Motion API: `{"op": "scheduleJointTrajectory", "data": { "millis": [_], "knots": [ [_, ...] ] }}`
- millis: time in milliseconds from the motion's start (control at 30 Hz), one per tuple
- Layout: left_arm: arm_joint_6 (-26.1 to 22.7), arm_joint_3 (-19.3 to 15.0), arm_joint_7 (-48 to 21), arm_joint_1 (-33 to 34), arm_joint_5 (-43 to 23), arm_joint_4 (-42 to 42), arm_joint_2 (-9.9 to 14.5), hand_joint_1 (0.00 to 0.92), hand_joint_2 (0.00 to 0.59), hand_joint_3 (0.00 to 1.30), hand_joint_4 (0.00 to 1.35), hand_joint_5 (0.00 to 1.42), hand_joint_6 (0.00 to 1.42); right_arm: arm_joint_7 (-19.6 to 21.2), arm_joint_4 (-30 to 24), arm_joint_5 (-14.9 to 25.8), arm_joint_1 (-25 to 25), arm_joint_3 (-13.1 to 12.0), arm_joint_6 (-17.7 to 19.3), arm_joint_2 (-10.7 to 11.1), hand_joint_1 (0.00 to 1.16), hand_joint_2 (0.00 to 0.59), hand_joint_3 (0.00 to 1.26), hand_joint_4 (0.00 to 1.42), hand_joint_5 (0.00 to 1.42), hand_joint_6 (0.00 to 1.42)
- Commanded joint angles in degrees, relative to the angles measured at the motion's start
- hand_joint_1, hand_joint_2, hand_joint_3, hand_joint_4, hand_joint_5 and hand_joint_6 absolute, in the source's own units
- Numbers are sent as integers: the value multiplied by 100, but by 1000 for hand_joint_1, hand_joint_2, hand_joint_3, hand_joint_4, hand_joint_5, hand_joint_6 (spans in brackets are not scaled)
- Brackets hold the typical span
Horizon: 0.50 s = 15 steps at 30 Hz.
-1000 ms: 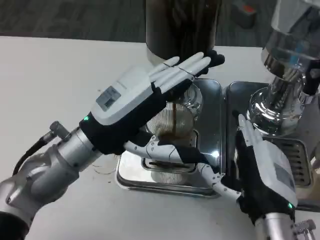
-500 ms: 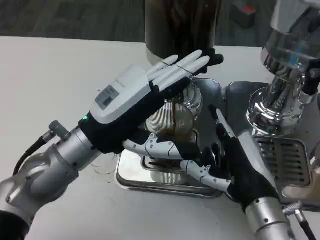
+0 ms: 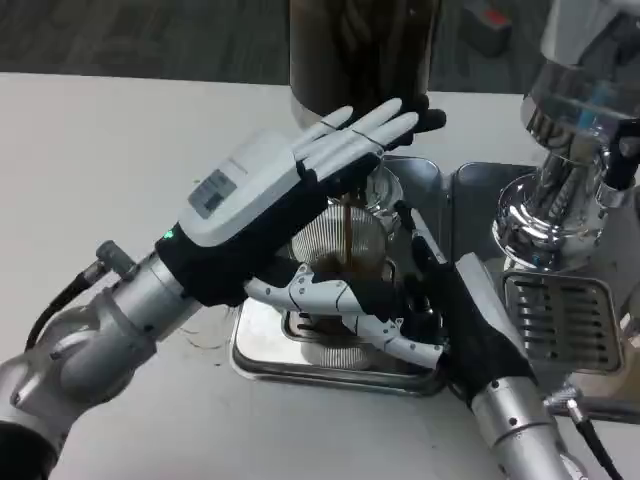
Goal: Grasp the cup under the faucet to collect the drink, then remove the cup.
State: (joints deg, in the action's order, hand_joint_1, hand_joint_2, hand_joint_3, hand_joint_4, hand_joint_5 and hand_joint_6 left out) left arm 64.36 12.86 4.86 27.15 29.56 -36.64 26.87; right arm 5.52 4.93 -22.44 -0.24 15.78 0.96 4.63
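Nearest you, the right hand [image 3: 455,310] comes in from the lower right, edge-on, its fingers [image 3: 412,228] stretched up beside the cup's right side; whether they actually touch the cup you can't tell from this angle, and its lower fingers reach leftward along the drip tray [image 3: 262,352]. The tray is a shiny metal one sitting on the white table [image 3: 110,160]. Left of that, your left hand [image 3: 290,205] lies across the scene from the lower left (white back up, green light near the wrist), upper fingers [image 3: 365,135] held straight and close together over the cup's top, w/ its thumb held out apart from them, so it isn't gripping the cup. The cup [image 3: 345,245], clear and ribbed, stands upright on the tray btwn the two hands, and a thin brown stream falls into it w/ dark liquid pooled at the bottom. Behind it stands the dark dispenser [image 3: 365,45]. Far right, a chrome machine [image 3: 570,160] stands above a second slotted tray [image 3: 560,315].
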Motion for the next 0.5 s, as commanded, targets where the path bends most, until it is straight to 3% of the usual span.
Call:
{"op": "scheduleJointTrajectory", "data": {
  "millis": [33, 300, 500],
  "knots": [
    [-16, 67, -132, -31, 53, -38, 78, 0, 127, 86, 0, 216, 56, 55, 141, -100, -167, 60, 154, 10, 668, 201, 0, 0, 0, 0],
    [-78, -42, -119, -45, -38, 57, 106, 0, 129, 88, 0, 208, 40, 32, 313, -31, -310, 42, 196, -26, 660, 204, 0, 0, 0, 1],
    [-228, -424, -15, -193, -296, 359, 240, 0, 130, 86, 0, 198, 31, 38, 403, 48, -347, 33, 245, -66, 651, 204, 0, 0, 0, 2]
  ]
}}
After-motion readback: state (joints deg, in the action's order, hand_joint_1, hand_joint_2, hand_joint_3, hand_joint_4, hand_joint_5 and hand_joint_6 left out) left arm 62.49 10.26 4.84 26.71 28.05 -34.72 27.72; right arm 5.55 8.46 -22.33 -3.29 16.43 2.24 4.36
